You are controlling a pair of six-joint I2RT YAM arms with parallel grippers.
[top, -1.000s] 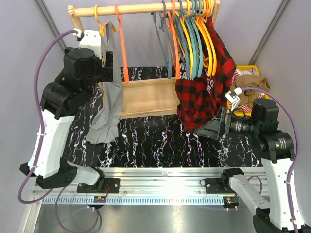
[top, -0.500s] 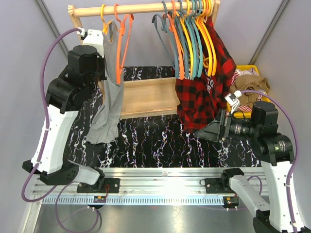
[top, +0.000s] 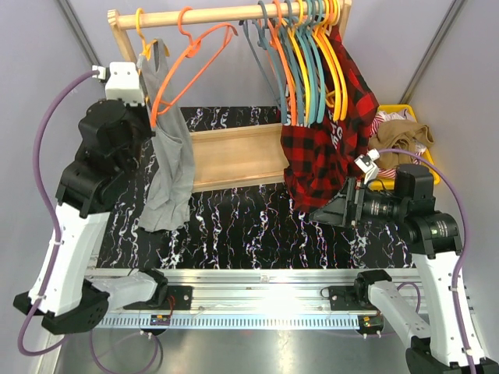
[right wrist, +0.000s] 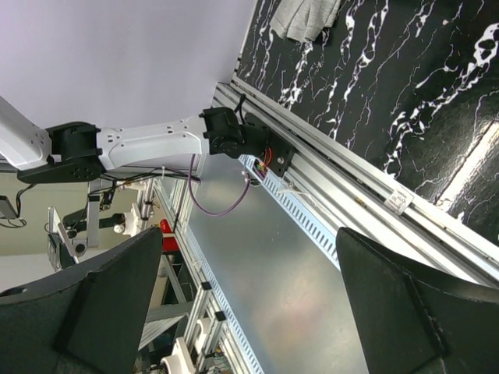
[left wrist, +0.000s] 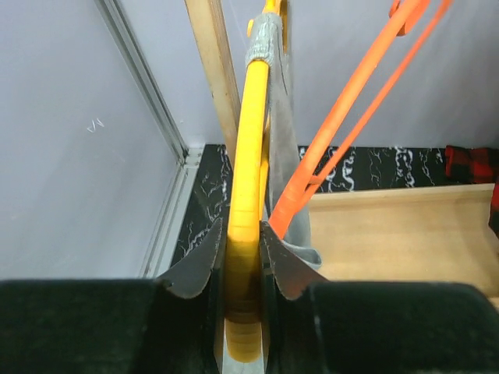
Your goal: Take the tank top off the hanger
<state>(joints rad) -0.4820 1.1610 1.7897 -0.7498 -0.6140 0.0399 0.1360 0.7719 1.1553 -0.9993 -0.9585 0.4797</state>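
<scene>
On rail (top: 210, 14), tank top (top: 168, 179) on yellow hanger (left wrist: 248, 195), orange hanger (left wrist: 292, 204) beside

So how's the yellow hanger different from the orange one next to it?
The yellow hanger is clamped in the left gripper; the orange hanger is not gripped. Yellow carries the grey tank top; orange is bare and slanted. Both hook over the wooden rail.

tank top (top: 170, 164) grey | hanger (left wrist: 248, 195) yellow | shirt (top: 323, 156) — red-black plaid | table (top: 242, 226) — black, white-veined
</scene>
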